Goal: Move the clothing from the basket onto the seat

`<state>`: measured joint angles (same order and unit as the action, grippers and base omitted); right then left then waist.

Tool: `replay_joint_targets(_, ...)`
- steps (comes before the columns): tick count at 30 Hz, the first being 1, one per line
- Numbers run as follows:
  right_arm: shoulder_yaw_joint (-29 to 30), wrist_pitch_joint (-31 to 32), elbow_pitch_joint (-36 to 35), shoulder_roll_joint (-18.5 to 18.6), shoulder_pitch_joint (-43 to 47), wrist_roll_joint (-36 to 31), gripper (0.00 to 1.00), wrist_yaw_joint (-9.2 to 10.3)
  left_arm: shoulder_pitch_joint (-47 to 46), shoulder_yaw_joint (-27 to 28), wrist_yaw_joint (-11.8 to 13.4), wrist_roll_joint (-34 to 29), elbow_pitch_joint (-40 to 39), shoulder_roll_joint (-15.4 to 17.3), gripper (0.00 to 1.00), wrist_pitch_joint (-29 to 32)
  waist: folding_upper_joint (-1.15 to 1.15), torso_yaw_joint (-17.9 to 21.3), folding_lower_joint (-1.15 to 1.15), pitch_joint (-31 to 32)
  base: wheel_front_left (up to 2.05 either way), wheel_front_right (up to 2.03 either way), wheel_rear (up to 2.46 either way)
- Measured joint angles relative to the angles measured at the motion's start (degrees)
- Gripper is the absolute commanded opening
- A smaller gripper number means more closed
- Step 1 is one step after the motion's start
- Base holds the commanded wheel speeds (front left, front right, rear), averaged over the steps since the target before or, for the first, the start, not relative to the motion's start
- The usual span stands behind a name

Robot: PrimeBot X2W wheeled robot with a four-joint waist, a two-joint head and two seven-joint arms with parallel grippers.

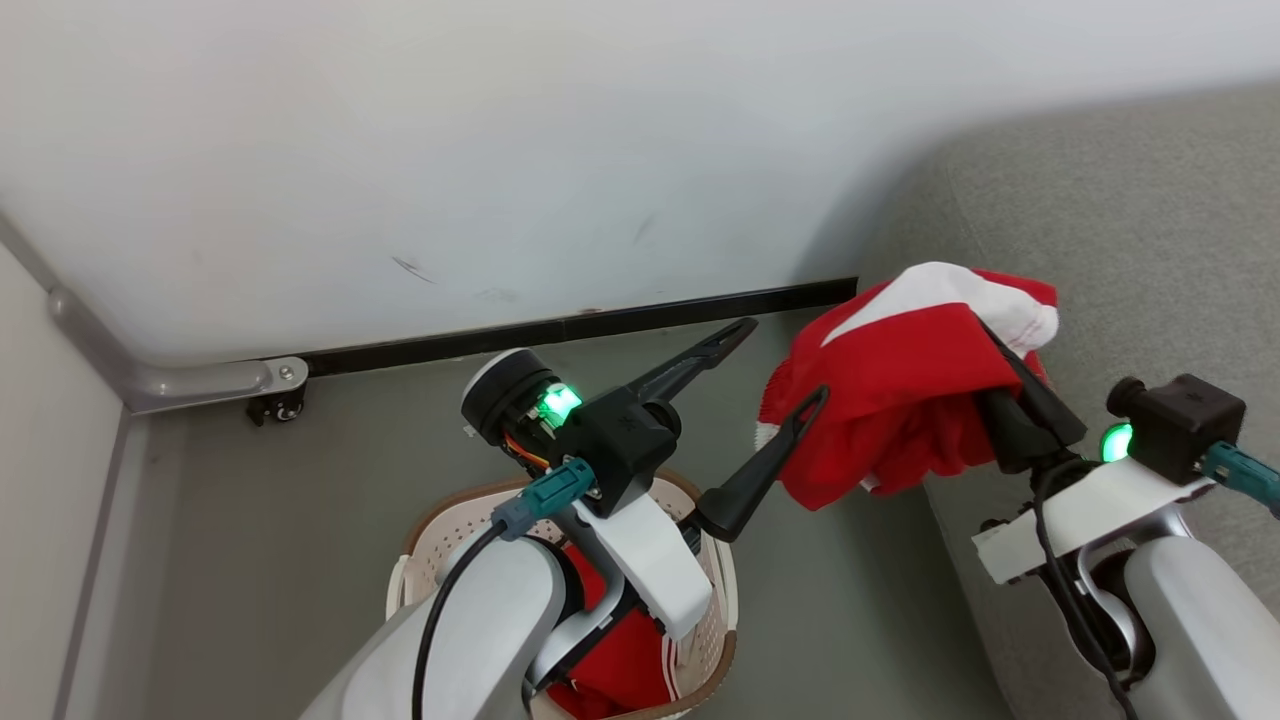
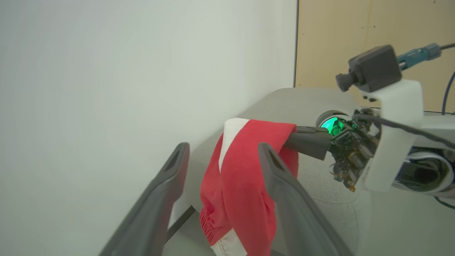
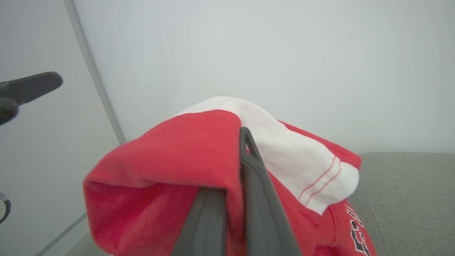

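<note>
A: Right hand (image 1: 1000, 350) is clamped tight on a red garment (image 1: 900, 380). Both dark fingers are pinched together with the cloth folded over them, and a white panel lies on top.

B: Where's it hanging?

A: Up in the air, off the end of the sofa (image 1: 1130, 250), over the strip of floor (image 1: 300, 520) beside it. Its lower folds droop down past the sofa's edge. I can't tell whether the cloth brushes the upholstery. From the right wrist, dark lettering shows on the red part low on the right.

B: And the left hand (image 1: 783, 360)?

A: Spread wide and holding nothing. It's just left of the garment, fingers pointing towards the wall (image 1: 500, 150). The nearer fingertip sits right at the cloth's edge, and whether it's touching I can't say. From the left wrist the garment hangs beyond the two fingers.

B: The basket (image 1: 450, 505)?

A: On the floor beneath the left forearm, brown rim showing. A second red garment (image 1: 620, 660) lies inside it, partly hidden by the arm.

B: Anything else?

A: A black baseboard (image 1: 600, 325) runs along the foot of the wall, ending at the sofa.
</note>
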<state>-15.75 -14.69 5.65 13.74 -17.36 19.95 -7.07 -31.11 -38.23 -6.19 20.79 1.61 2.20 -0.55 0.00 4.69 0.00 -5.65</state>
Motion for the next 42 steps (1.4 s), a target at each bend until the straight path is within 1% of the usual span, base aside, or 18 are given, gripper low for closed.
replay_joint_targets(3,2.4,0.0,-1.2,0.3,1.7,-1.0,0.0,0.0,0.0,-1.2,0.0,0.5,-0.3,0.0,1.0,0.5,0.0,0.9,0.0,-0.2,0.0,0.0,0.0)
replay_joint_targets(10,6.0,0.0,-2.8,0.3,2.4,-1.9,0.0,0.0,0.0,-2.7,-0.1,1.6,-0.6,0.0,1.0,1.0,0.0,2.5,0.0,-0.7,0.0,0.0,0.0)
replay_joint_targets(14,7.4,0.0,-3.8,0.1,4.2,-2.3,0.0,0.0,-0.1,-3.4,-0.1,2.0,-0.6,0.1,1.0,1.3,0.0,3.7,0.0,-1.0,0.0,0.0,0.0)
replay_joint_targets(20,8.4,0.0,-5.2,-0.8,5.5,-3.1,0.0,0.0,-0.3,-4.2,-0.5,2.3,-0.6,0.1,1.0,1.6,0.0,5.7,0.0,-1.5,0.0,0.0,0.0)
replay_joint_targets(29,9.2,0.0,-7.0,-1.4,6.1,-3.5,0.0,0.0,-0.5,-4.8,-0.5,2.4,-0.6,0.1,1.0,2.1,0.0,9.1,0.0,-2.4,0.0,0.0,0.0)
replay_joint_targets(42,8.4,0.0,-7.4,-2.5,6.8,-3.8,0.0,0.0,-1.1,-4.5,-0.5,2.4,-0.6,0.2,1.0,3.0,0.0,14.2,0.0,-3.8,0.0,0.0,0.0)
